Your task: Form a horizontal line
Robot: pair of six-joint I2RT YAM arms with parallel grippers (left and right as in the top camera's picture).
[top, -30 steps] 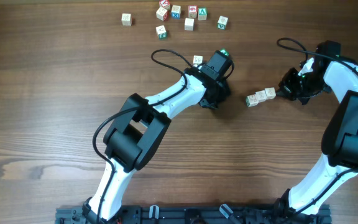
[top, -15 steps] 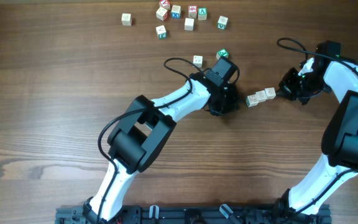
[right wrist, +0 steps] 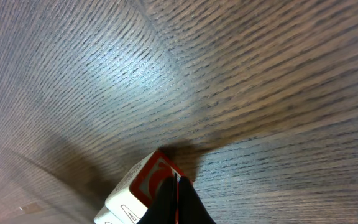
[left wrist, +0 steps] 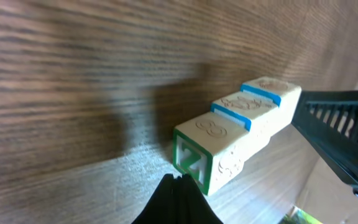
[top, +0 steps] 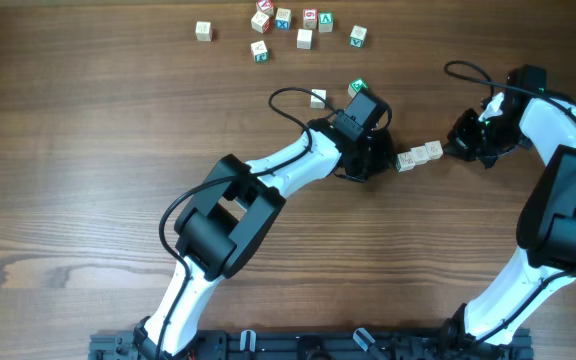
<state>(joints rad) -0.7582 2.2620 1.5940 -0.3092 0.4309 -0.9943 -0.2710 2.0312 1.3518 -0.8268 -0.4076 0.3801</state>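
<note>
Both pairs of jaws are pressed shut with nothing held between them. The left gripper [top: 386, 160] is down at the left end of the line of three cubes [top: 420, 155]. In its own wrist view, the dark fingertips [left wrist: 169, 202] meet the bottom corner of the end cube, whose side face has a green frame, and they look to be touching it. The right gripper [top: 452, 148] stands at the opposite end. Its closed fingertips [right wrist: 188, 208] are against a cube face with a red mark.

The line lies to the right of the desk's [top: 88, 200] middle, somewhat nearer the far edge than the near one. Its three cubes touch side by side. The row is not quite level: its right end sits a little closer to the far edge than its left. The tops carry faint pressed marks, and two of the cubes show a blue strip along one upper edge.

A loose cluster of scattered cubes [top: 283, 17] lies along the far edge, well apart from the line. Two more sit just beyond the left arm's wrist, a pale cube [top: 318, 97] and a green-marked cube [top: 358, 88].
</note>
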